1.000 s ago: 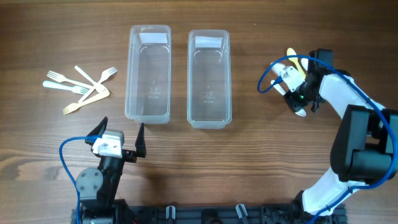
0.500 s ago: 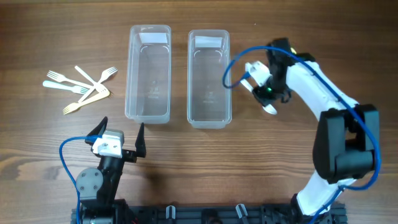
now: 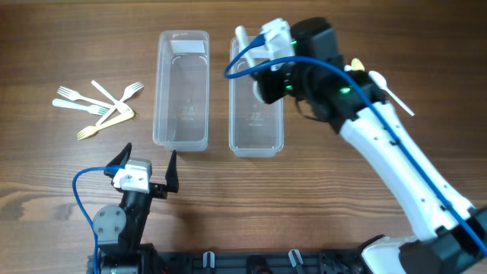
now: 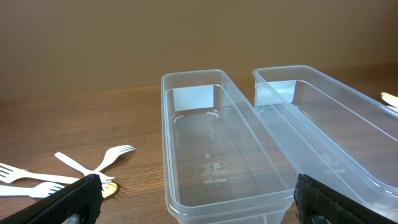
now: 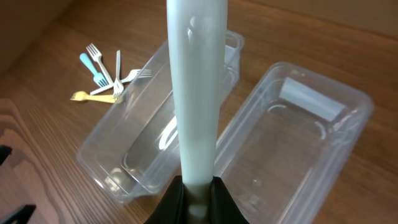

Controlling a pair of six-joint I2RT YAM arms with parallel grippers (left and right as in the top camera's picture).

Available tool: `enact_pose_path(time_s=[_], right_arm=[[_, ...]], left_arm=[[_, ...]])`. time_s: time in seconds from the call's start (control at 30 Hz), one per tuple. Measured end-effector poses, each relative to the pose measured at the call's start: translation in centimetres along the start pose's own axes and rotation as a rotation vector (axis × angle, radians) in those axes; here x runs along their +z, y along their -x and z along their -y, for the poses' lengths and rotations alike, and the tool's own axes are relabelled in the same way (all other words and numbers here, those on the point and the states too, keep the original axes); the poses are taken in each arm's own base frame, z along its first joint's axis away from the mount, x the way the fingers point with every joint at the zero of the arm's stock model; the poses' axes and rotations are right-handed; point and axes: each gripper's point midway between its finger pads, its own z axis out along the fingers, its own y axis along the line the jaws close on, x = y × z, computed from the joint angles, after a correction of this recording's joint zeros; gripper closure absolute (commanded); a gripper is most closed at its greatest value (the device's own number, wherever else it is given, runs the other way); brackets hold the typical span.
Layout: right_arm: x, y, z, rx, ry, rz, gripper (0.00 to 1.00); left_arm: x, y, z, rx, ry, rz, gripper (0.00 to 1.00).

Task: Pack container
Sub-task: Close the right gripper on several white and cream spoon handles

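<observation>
Two clear plastic containers stand side by side, the left container (image 3: 157, 91) and the right container (image 3: 233, 114). My right gripper (image 3: 266, 85) is shut on a white plastic utensil (image 3: 241, 36) and holds it above the right container's far end. In the right wrist view the utensil handle (image 5: 196, 93) rises from the shut jaws (image 5: 196, 202) over both containers (image 5: 292, 149); its head is hidden. My left gripper (image 3: 149, 169) is open and empty near the front edge, facing the left container (image 4: 186, 74). Its jaws (image 4: 199, 205) frame that container.
Several white and yellow forks (image 3: 95, 106) lie scattered left of the containers; they also show in the left wrist view (image 4: 93, 171) and the right wrist view (image 5: 106, 74). A white spoon (image 3: 386, 85) and a yellow utensil (image 3: 358, 65) lie at the right.
My right arm has swung left from the utensil pile at the right, carrying the white utensil, and now hangs over the right container. The left arm has not moved.
</observation>
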Motion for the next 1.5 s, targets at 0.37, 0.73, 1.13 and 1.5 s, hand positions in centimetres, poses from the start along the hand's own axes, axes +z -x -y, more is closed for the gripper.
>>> enact_pose_path(time_s=[0.37,0.73,1.13,1.5], right_arm=[[7.9,-5.0,1.8,0.16,-0.026,-0.174,0.14],[-17.0,-2.1,14.3,-0.03,-0.605,-0.004,0.02],[-5.0,-12.5,28.3,-0.021,-0.598,-0.447,0.11],[-1.0,-20.7,34.8,0.145,-0.536,-0.562,0.13]], left_arm=[[0.0,0.0,0.0,0.0,0.0,0.0,0.0],[0.0,0.0,0.0,0.0,0.0,0.001,0.0],[0.0,0.0,0.0,0.0,0.0,0.0,0.0],[0.0,0.0,0.0,0.0,0.0,0.0,0.0]])
